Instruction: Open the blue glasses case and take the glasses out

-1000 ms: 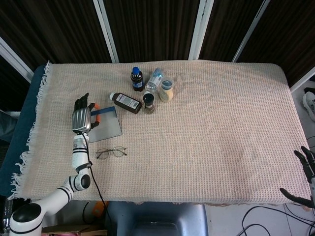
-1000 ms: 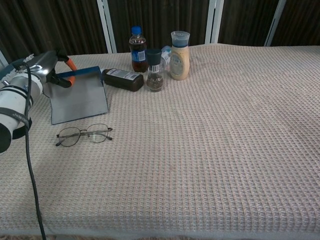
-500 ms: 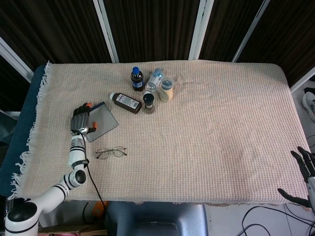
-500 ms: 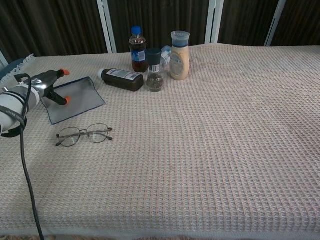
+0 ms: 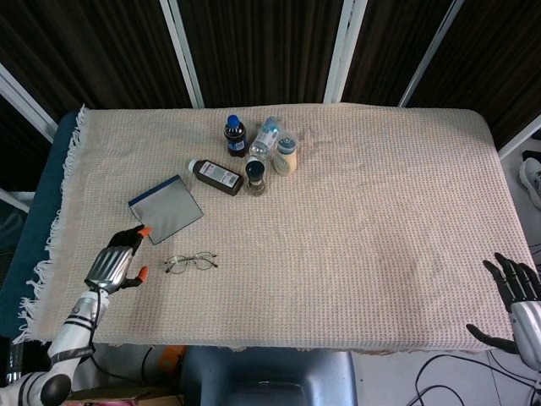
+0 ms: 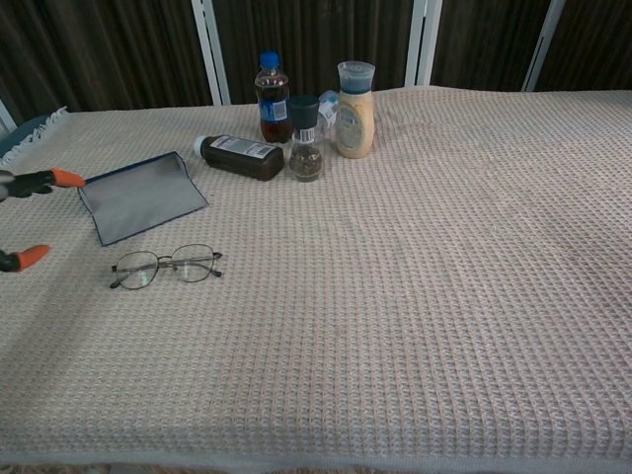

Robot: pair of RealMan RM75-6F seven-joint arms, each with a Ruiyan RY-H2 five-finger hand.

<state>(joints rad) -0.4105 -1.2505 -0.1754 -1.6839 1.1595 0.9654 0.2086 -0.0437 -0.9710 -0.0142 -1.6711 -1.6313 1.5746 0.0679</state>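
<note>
Now the blue glasses case [image 5: 166, 219] lies flat on the table [image 5: 380, 211], with the glasses [image 5: 191, 262] just in front of it, outside and apart. Both views show the left hand [image 5: 114, 265], fingers spread and empty beside the glasses, and only the head view shows the right hand [image 5: 517, 292], spread empty at the table's far corner.

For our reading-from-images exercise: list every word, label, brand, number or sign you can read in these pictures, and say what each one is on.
No text can be read in either view.
Lying brown bottle: white label, print too small to read.
Upright cola bottle: blue label, blurred.
Pepper grinder: white label, illegible.
Cream sauce bottle: no lettering visible.
Clear water bottle: label too small to read.
Glasses case and glasses: no markings visible.
</note>
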